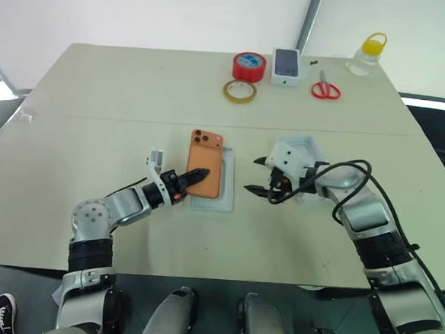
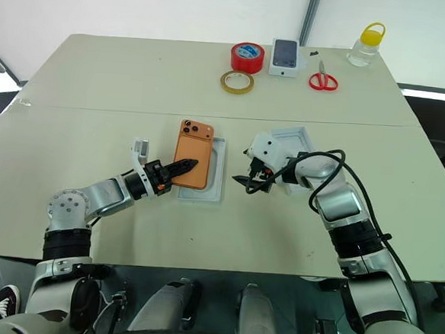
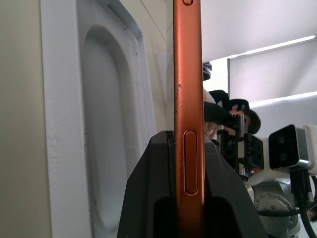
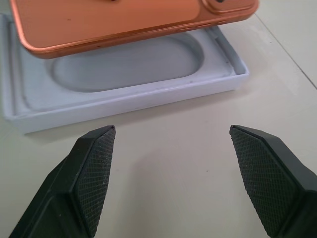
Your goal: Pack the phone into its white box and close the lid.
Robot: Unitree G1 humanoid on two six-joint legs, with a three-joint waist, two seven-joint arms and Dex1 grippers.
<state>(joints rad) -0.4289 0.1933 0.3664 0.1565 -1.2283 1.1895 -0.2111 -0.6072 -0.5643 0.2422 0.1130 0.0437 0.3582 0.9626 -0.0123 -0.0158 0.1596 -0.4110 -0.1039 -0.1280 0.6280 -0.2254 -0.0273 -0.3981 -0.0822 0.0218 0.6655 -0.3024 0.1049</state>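
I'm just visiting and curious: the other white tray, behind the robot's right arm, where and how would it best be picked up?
Probably by a long side wall. The lid lies flat and open side up on the table, so its thin raised rim is the only part to pinch. The open right end effector could come from above, one finger inside the wall.

One orange phone (image 1: 204, 170), one white box (image 1: 225, 184) under it, one lid (image 1: 306, 148). Beyond the pincers at the table's far edge: two tape rolls, red (image 1: 249, 66) and yellowish (image 1: 239, 92), one small phone-picture box (image 1: 287, 66), one pair of red-handled scissors (image 1: 326, 88), one yellow-capped bottle (image 1: 367, 54).
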